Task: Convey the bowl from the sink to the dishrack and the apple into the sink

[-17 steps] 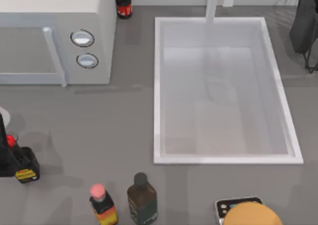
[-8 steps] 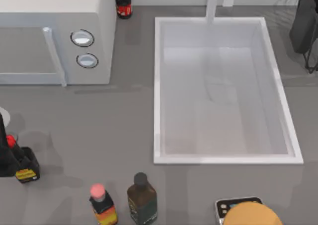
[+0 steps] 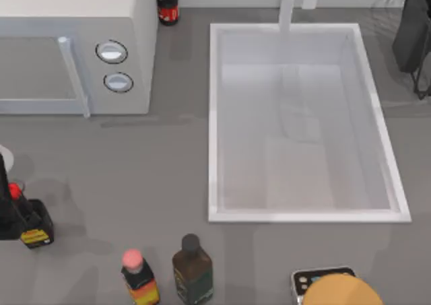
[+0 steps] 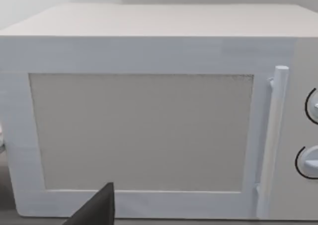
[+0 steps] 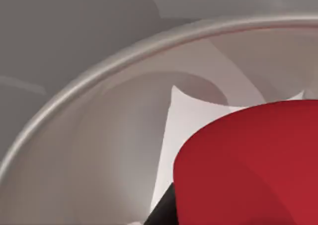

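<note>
The white sink [image 3: 215, 116] takes up the middle right of the top view, and its basin holds nothing. The black wire dishrack [image 3: 412, 36] with its dark grey panel is cut off at the far right corner. The bowl is out of view. In the right wrist view the red apple [image 5: 248, 165] looms very close over a pale round dish with a grey rim [image 5: 99, 76]. A dark fingertip [image 5: 160, 214] of my right gripper touches the apple's edge. My left gripper [image 3: 20, 214] is parked at the table's left edge, and one dark fingertip [image 4: 97, 210] faces the microwave.
A white microwave [image 3: 74, 49] fills the far left. A dark bottle [image 3: 167, 5] stands beside it. At the near edge are a pink-capped bottle [image 3: 138, 278], a dark bottle [image 3: 192, 268] and a tan disc [image 3: 340, 293] on a small scale.
Only a faint shadow on the sink floor has shifted a little. The left arm and the counter objects are where they were.
</note>
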{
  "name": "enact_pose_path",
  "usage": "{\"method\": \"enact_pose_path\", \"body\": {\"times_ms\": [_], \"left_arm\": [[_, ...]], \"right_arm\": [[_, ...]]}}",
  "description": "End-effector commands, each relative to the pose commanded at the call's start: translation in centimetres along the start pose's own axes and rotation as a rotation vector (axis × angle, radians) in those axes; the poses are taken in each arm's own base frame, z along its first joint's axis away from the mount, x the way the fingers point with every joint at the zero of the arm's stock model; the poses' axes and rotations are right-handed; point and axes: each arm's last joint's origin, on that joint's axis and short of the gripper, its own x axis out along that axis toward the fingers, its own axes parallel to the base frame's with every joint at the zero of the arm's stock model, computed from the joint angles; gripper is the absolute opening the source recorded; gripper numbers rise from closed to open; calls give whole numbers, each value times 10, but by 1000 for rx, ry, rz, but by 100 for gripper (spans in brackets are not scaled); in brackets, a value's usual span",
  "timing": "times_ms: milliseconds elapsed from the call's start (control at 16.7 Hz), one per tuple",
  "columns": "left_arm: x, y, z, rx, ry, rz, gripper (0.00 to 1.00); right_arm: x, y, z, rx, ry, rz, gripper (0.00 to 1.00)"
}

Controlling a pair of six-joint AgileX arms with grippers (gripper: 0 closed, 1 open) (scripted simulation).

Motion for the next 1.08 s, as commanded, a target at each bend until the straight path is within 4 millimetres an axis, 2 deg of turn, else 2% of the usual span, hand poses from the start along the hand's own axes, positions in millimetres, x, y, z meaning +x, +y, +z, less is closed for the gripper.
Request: {"method": "enact_pose_path", "body": {"times_ms": [300, 420, 780, 1080], "left_arm": [[0, 0, 0, 0, 0, 0, 100], [0, 0, 0, 0, 0, 0, 100], [0, 0, 0, 0, 0, 0, 100], [0, 0, 0, 0, 0, 0, 100]], "right_arm": [[-52, 2, -3, -2, 6, 0, 0], [-65, 3, -4, -3, -4, -3, 0], [-64, 4, -3, -8, -9, -8, 0], [-53, 25, 24, -95, -145, -113, 0]]}}
